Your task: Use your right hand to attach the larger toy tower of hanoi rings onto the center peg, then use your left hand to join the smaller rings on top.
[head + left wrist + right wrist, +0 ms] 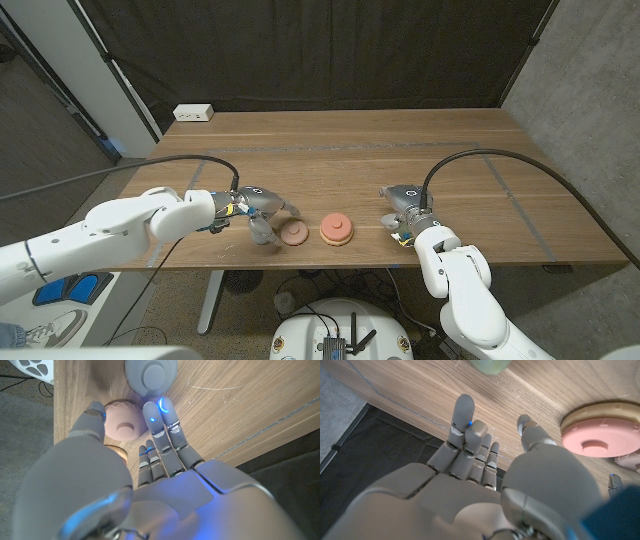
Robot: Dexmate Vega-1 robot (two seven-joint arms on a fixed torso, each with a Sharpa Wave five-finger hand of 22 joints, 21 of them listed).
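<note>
two larger rings, tan under coral-pink, sit on the centre peg stack (336,230); my left hand (255,208) is reaching for the small dusty-pink ring (293,233) just left of it, fingers spread and holding nothing, while my right hand (405,213) waits to the right with fingers loosely apart.

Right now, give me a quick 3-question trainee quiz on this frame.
1. True or false: the left hand is at the loose pink ring.
2. What already sits at the table's middle? A) a blue cup B) a stack of rings C) a book
3. Fill in: the right hand holds ____.

Key: 1 true; 2 B; 3 nothing, its fingers are apart above the wooden table.
</note>
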